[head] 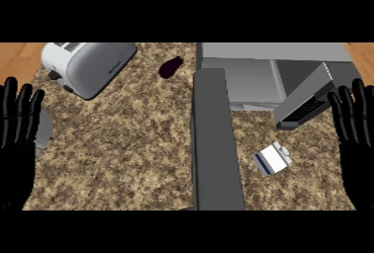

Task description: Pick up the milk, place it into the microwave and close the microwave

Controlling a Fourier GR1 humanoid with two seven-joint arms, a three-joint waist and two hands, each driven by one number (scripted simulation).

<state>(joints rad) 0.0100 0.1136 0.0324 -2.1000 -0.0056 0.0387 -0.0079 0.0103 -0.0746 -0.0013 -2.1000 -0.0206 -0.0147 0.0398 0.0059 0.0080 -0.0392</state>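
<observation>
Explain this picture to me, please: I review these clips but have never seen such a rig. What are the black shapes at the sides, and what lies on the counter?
The one view looks steeply down from the robot's head. The black shapes are its hands: left hand and right hand, both open, fingers up, resting at the edges, holding nothing. On the speckled counter lie a milk carton, a toaster and a dark eggplant. The grey box is the microwave, its door swung open towards the robot.
</observation>
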